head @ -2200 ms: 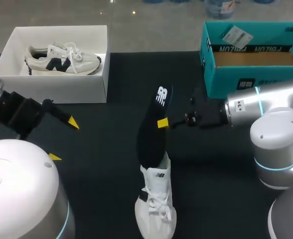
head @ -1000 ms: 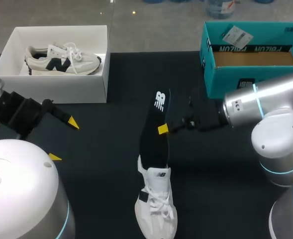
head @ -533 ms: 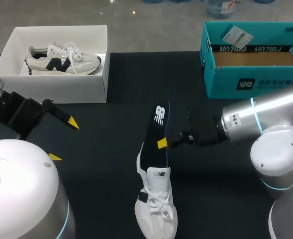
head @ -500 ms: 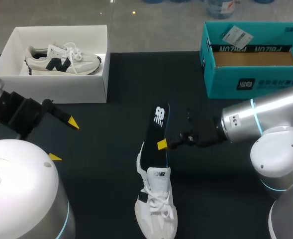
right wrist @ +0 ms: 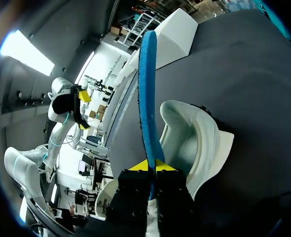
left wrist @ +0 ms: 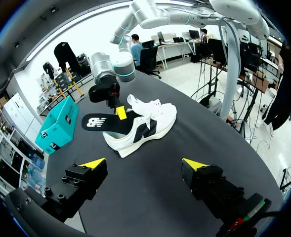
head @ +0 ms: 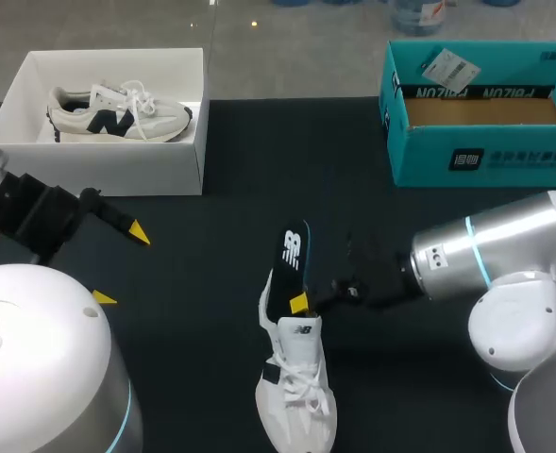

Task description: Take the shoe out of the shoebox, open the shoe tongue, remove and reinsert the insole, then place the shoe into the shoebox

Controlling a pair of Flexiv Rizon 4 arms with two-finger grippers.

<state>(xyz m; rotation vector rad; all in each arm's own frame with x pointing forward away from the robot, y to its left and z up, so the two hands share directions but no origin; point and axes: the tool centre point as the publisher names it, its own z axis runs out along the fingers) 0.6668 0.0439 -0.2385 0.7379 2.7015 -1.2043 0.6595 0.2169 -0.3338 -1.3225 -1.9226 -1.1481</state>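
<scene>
The right hand (head: pixel 299 303) pinches the dark insole (head: pixel 290 264) tight, with its lower end at the heel opening of the white sneaker (head: pixel 296 387), which lies mid-table (head: pixel 211 283), toe towards the robot. The left hand (head: pixel 122 265) hangs wide open near the white shoebox (head: pixel 117 170).

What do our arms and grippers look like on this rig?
Left arm and right arm: glossy silver-white rounded housings with thin cyan rings at the joints. Left gripper and right gripper: black and blocky, with bolt heads showing on the left one. The fingers are capped with bright yellow wedge tips.
</scene>
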